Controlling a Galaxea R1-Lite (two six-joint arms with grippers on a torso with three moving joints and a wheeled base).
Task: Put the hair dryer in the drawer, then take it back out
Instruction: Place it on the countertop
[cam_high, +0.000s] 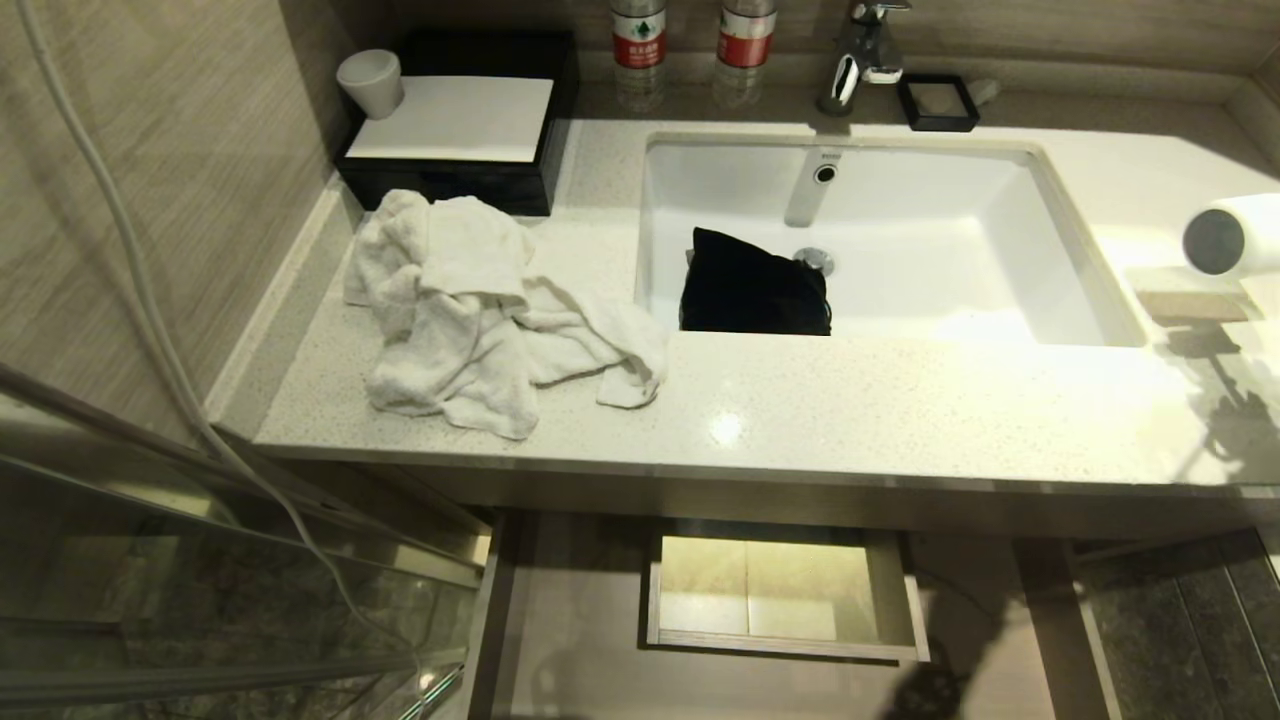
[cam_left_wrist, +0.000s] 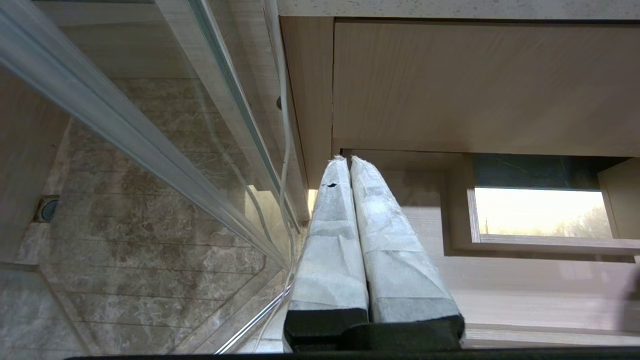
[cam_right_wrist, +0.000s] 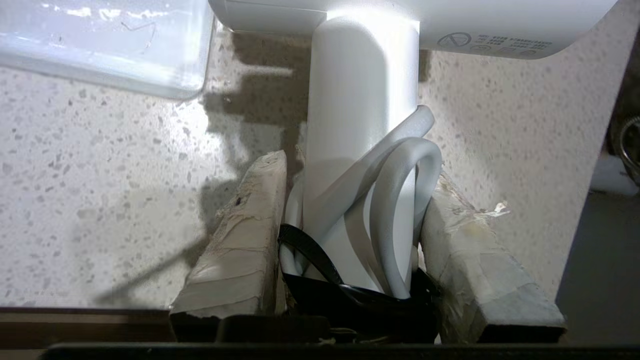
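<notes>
speckled pale stone ran under everything, a hard glossy worktop (cam_right_wrist: 100, 165) around a white sink (cam_high: 1000, 290). my right gripper (cam_right_wrist: 350, 220) stood partly closed, its two tape-wrapped fingers (cam_right_wrist: 240, 250) pressed on the slim handle of the hair dryer (cam_right_wrist: 360, 100) along with loops of its rubbery white cord (cam_right_wrist: 405, 200) and a black tie (cam_right_wrist: 305, 250). in the head view the dryer's barrel showed at the far right edge above the worktop, well apart from the drawer (cam_high: 780, 640), which stood open below the front edge. i judged the handle smooth and round enough to twist or slip between the pads, more so with cord trapped in the grip. a loose loop could also snag the drawer's thin wooden wall on the way in. my left gripper (cam_left_wrist: 347, 165) hung low beside the cabinet front, fingers together and holding nothing. a rumpled towel (cam_high: 470, 310) and a black pouch (cam_high: 750, 285) lay elsewhere.
</notes>
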